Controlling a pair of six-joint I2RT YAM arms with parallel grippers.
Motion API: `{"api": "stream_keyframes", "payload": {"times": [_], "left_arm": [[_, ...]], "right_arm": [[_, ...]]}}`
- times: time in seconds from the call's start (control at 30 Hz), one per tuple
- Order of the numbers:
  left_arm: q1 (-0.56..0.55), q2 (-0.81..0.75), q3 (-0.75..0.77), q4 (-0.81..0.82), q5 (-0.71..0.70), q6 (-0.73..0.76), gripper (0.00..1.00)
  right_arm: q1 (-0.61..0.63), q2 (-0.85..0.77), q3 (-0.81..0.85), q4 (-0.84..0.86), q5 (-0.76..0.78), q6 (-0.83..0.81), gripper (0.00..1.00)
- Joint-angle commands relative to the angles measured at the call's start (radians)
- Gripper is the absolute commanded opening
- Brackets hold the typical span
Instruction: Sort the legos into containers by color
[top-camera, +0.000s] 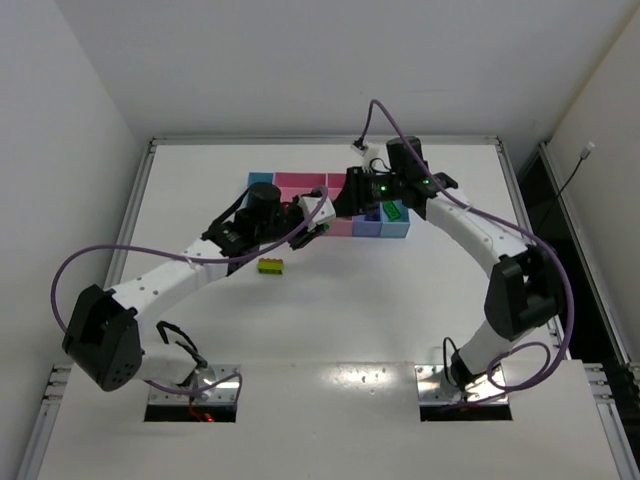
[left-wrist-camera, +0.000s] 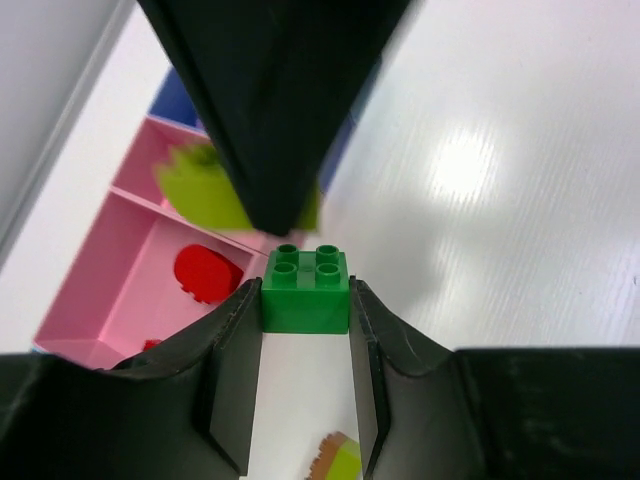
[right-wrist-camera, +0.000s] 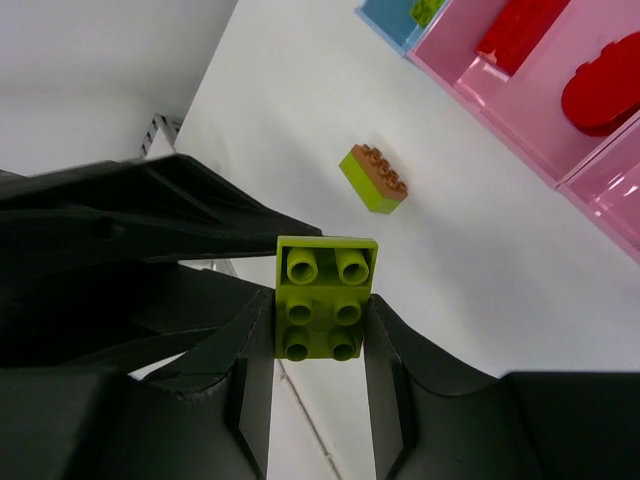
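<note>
You have a white table (top-camera: 400, 320) carrying a row of shallow trays (top-camera: 300, 184) toward its far side, light blue at the left, pink in the middle, blue at the right, with a yellow-green brick capped with orange (top-camera: 271, 265) lying on bare tabletop just nearward of that row's left part.

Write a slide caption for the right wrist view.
Right gripper grips a yellow-green brick; an orange-topped brick lies on the table beyond, near pink trays.

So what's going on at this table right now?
Colour sorting, midway through. The left gripper holds a green brick, the right gripper a lime brick, both by the trays. Red pieces lie in the pink trays; one lime-and-orange brick sits loose on the table.
</note>
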Motion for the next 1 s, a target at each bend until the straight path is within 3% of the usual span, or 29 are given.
{"api": "stream_keyframes", "payload": {"times": [0.0, 0.17, 0.33, 0.5, 0.63, 0.77, 0.97], "left_arm": [[-0.011, -0.021, -0.035, -0.011, 0.008, 0.003, 0.0], [-0.011, -0.046, -0.055, -0.02, 0.027, -0.007, 0.0], [-0.011, -0.05, -0.037, 0.049, 0.088, -0.107, 0.0], [0.016, 0.127, 0.139, 0.078, 0.246, -0.361, 0.0], [-0.016, 0.273, 0.265, 0.093, 0.214, -0.454, 0.0], [-0.016, 0.477, 0.47, 0.024, 0.194, -0.504, 0.0], [-0.034, 0.693, 0.713, 0.004, 0.185, -0.518, 0.0]], "right_arm": [[-0.038, -0.077, 0.038, 0.072, -0.024, 0.0, 0.0], [-0.061, -0.077, 0.07, 0.054, -0.015, -0.01, 0.0], [-0.134, -0.14, 0.026, -0.013, 0.137, -0.079, 0.0], [-0.214, -0.269, -0.106, -0.014, 0.413, -0.065, 0.0], [-0.253, -0.369, -0.167, -0.002, 0.597, -0.024, 0.0], [-0.302, -0.418, -0.189, -0.012, 0.68, -0.023, 0.0], [-0.374, -0.441, -0.207, -0.031, 0.662, -0.023, 0.0]]}}
